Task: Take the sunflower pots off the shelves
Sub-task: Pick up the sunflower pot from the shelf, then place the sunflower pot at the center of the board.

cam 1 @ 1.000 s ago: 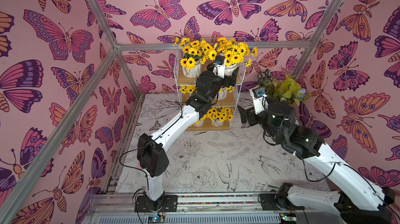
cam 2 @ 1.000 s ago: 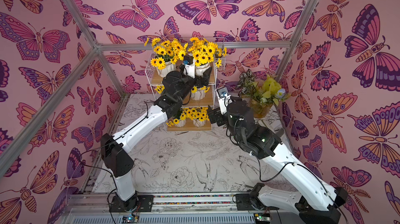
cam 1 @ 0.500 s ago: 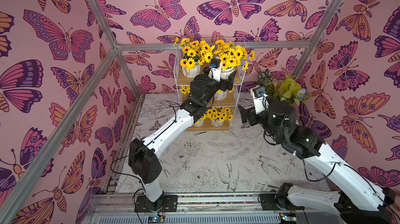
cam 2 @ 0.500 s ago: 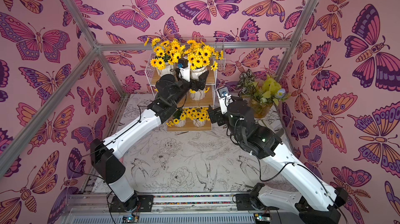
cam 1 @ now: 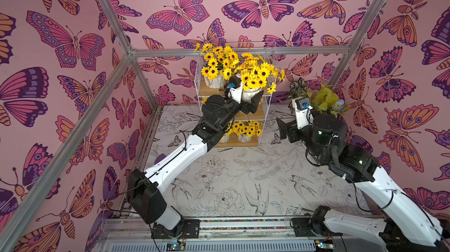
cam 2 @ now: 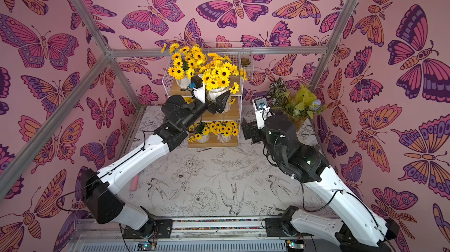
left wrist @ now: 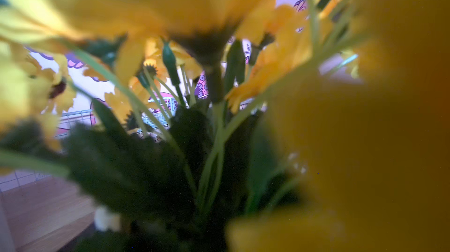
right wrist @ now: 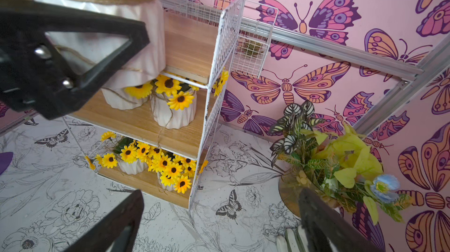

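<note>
Since a second ago the left arm has drawn back from the shelves (cam 1: 267,85), and the sunflower pot (cam 1: 250,92) on the right of the top board has come forward with its bunch leaning out over the front; the right arm has not moved. Left claw (cam 1: 248,96): clenched around the white body of that pot below the twine band, one black finger (right wrist: 73,51) seen pressed across its side in the right wrist view. Pot position: at the front of the top board (right wrist: 190,51), its base past the front edge; contact with the board cannot be told. Left wrist view: filled with blurred yellow petals and green stems, a corner of wooden board showing beside them. Remaining pots: one top-tier pot (cam 1: 214,81) at the left of the top board, two middle-tier pots (right wrist: 174,114) and two bottom-tier pots (right wrist: 132,166), all upright. Right claw (right wrist: 220,197): released, fingers wide apart, holding nothing, hanging above the desk (cam 1: 243,177) between the shelves and the vase (right wrist: 289,190) of green leaves, clear of both
</note>
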Robot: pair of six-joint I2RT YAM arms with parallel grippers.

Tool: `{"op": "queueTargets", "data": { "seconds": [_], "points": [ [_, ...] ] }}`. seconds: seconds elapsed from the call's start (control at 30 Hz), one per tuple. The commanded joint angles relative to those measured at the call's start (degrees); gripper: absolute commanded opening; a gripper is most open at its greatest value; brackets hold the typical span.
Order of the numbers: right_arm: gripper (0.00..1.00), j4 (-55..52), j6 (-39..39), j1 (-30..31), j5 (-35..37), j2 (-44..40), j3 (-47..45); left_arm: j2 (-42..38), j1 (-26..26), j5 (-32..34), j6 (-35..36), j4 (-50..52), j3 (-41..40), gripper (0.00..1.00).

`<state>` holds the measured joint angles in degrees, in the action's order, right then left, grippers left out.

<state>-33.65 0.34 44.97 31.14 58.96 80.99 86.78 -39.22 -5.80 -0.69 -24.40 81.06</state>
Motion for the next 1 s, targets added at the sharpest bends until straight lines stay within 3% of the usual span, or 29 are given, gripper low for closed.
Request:
{"op": "queueTargets", "data": {
  "seconds": [0.0,0.2,0.47,0.77,0.97],
  "points": [
    [0.99,-9.09,4.58,-0.4,2.92,-2.48,3.21,-1.64,-2.35,-4.37,-1.98,3.02,-4.87,0.61],
    [0.99,-21.55,10.96,-0.4,4.1,-4.41,5.7,-4.44,-6.09,-4.3,-0.08,0.95,-11.29,0.62],
    [0.99,-26.46,15.21,-0.36,7.45,-7.03,5.74,-2.8,-8.55,-6.43,-2.26,-5.62,-17.32,0.6],
    [0.99,-27.24,16.31,-0.41,9.71,-9.01,5.27,9.62,-11.1,-10.6,-5.94,-24.71,-22.08,0.6],
    [0.99,-26.11,15.67,-0.41,10.63,-9.54,4.12,20.07,-12.54,-11.74,-6.73,-29.63,-18.79,0.6]
  ]
}}
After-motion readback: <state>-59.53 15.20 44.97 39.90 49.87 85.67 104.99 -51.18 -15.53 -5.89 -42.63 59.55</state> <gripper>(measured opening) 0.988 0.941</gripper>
